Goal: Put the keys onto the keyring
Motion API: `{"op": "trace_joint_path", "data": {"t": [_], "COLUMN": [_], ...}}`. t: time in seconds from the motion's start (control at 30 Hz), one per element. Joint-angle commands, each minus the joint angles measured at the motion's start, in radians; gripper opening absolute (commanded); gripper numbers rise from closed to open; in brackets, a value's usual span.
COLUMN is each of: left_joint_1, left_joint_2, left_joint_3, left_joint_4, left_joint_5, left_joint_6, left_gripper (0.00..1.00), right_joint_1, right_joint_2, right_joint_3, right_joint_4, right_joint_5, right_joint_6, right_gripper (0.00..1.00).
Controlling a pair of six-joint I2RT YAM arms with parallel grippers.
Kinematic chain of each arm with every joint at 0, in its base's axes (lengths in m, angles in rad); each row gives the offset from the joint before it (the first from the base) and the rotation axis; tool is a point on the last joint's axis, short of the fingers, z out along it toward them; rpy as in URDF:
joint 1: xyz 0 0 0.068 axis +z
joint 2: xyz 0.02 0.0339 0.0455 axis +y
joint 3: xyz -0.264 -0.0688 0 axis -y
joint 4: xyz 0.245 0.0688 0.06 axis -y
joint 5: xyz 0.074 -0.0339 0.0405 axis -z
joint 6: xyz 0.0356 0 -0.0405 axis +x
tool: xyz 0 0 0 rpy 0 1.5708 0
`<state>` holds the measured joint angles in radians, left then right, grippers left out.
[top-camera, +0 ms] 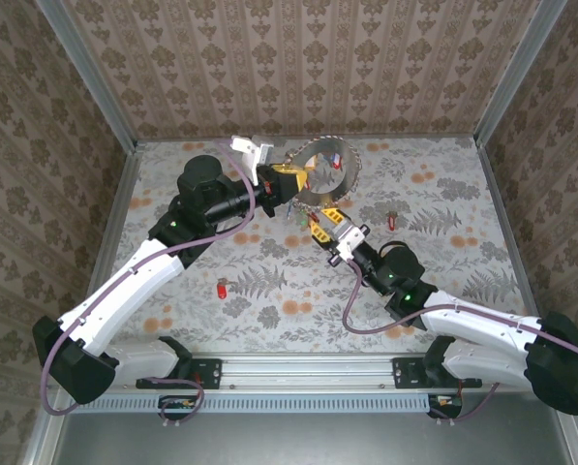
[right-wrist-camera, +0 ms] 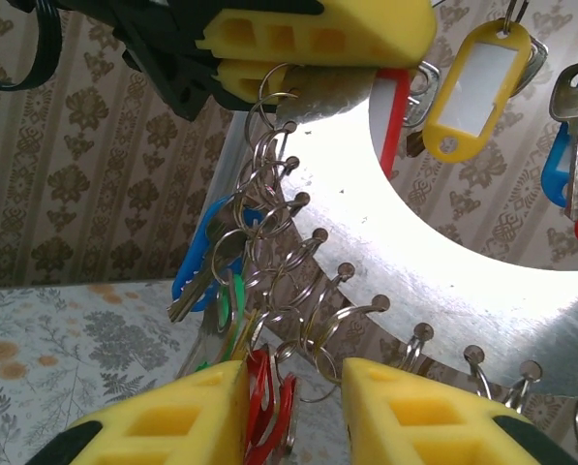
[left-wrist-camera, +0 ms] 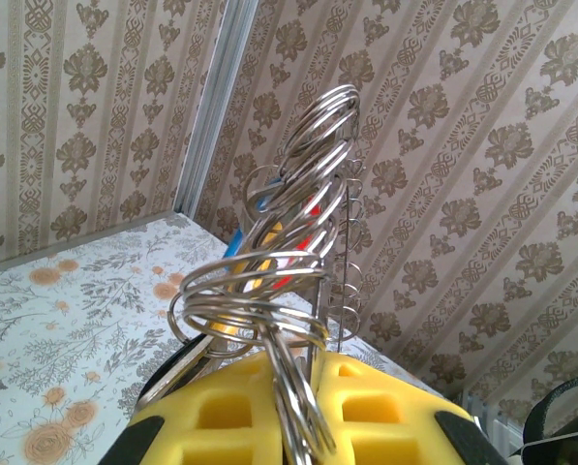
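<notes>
Now the left gripper [top-camera: 290, 180] is clenched on the left rim of the keyring [top-camera: 350, 172], holding it off the table [top-camera: 443, 262] at far centre. Split rings [right-wrist-camera: 269, 208] line the rim, and keys hang from them on a blue tag [right-wrist-camera: 197, 257] and a yellow tag [right-wrist-camera: 477, 82]. The right gripper [right-wrist-camera: 293, 407] sits just near of the ring, jaws apart around a red tag [right-wrist-camera: 267, 412]; I cannot tell whether they pinch it. Two loose keys lie on the table, a near-left key [top-camera: 221, 289] and a right key [top-camera: 393, 221].
</notes>
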<state>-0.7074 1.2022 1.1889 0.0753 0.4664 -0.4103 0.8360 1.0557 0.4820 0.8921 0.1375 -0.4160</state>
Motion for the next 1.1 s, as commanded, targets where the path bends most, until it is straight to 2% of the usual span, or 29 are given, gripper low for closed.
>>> {"op": "trace_joint_path", "data": {"t": [0.0,0.47,0.73,1.07], "left_joint_1": [-0.008,-0.008,-0.009,-0.009], "left_joint_2": [-0.018,-0.020,-0.022,-0.022], "left_joint_3": [0.002,-0.003,-0.003,-0.006], "left_joint_4": [0.084,0.090,0.092,0.094], "left_joint_5": [0.000,-0.003,-0.001,0.001], "left_joint_6": [-0.006,-0.012,-0.015,-0.020], "left_gripper": [0.00,0.00,0.00,0.00], "right_joint_1": [0.008,0.009,0.009,0.008], "right_joint_2": [-0.002,0.012,0.039,0.060], "right_joint_3": [0.020,0.023,0.035,0.045], "right_joint_4": [0.047,0.082,0.107,0.133], "right_joint_5": [0.051,0.111,0.125,0.122], "right_joint_6": [-0.008,-0.015,-0.017,-0.020], "right_gripper": [0.33,0.31,0.23,0.21]}}
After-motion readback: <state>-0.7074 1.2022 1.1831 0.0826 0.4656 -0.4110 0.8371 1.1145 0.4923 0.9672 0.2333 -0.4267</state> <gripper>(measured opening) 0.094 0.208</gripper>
